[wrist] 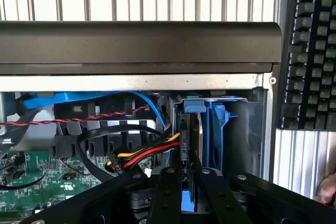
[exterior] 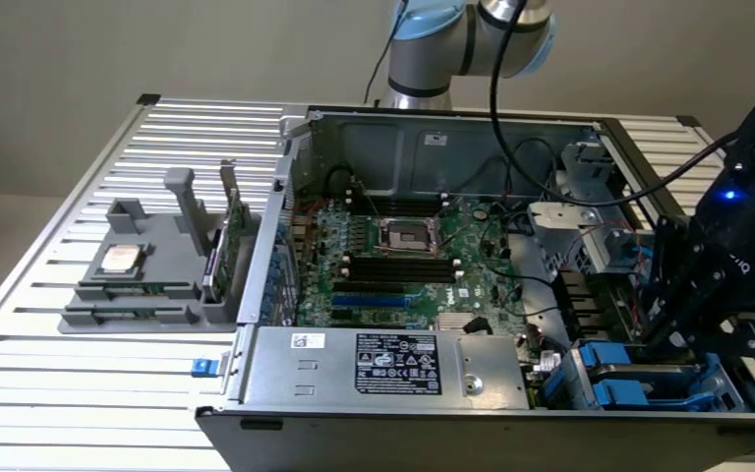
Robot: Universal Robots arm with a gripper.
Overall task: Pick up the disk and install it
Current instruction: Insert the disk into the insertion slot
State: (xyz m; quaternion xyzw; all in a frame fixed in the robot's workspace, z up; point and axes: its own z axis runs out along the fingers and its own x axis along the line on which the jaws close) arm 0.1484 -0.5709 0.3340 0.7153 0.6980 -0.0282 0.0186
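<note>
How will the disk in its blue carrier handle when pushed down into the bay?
The disk looks like a rigid slab, so it should slide without flexing. Standing on edge in the bay, it could tip or jam if pushed off-line. Its blue carrier is plastic, probably smooth, so the gripper might slip.

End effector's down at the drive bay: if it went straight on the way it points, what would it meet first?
The disk: its blue carrier stands on edge directly ahead of the end effector, apparently already between the fingertips. Past it sits the drive bay; depth there is unclear.
</note>
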